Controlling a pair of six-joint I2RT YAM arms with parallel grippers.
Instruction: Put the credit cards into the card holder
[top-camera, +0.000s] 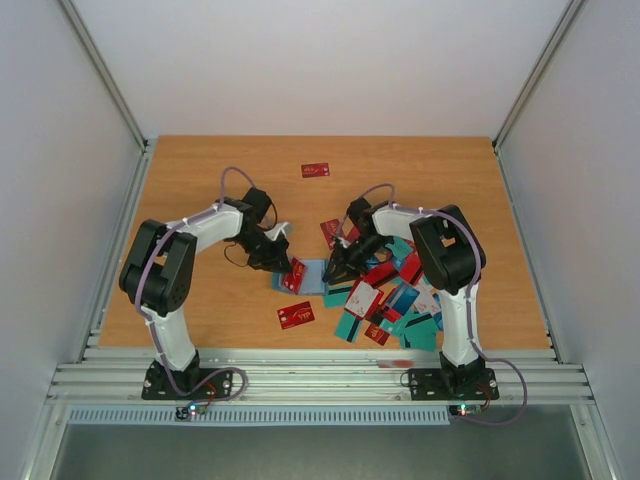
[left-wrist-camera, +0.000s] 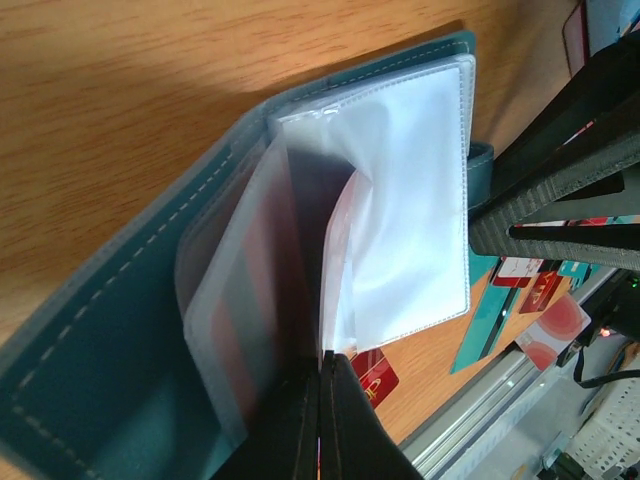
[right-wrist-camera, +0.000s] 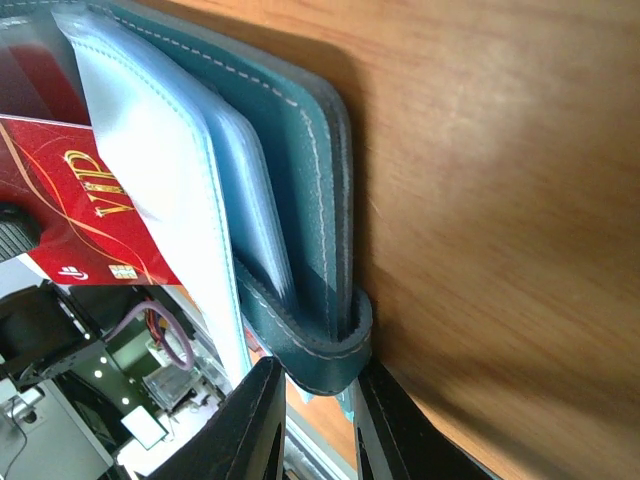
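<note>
The card holder (top-camera: 310, 277) lies open between my two grippers, its teal cover (left-wrist-camera: 90, 350) spread flat and its clear sleeves (left-wrist-camera: 400, 200) fanned upward. My left gripper (left-wrist-camera: 325, 400) is shut on a red VIP card, at the holder's left side (top-camera: 272, 258). My right gripper (right-wrist-camera: 320, 420) is closed on the holder's teal strap (right-wrist-camera: 320, 355) and cover edge, at the holder's right side (top-camera: 338, 272). The red VIP card (right-wrist-camera: 85, 200) shows behind the sleeves; whether it sits in a pocket I cannot tell. The other credit cards (top-camera: 392, 300) lie heaped under the right arm.
One red card (top-camera: 296, 315) lies alone on the wood in front of the holder, also seen from the left wrist as a red card (left-wrist-camera: 375, 375). Another red card (top-camera: 315, 170) lies far back. The metal rail (top-camera: 320, 375) runs along the table's near edge.
</note>
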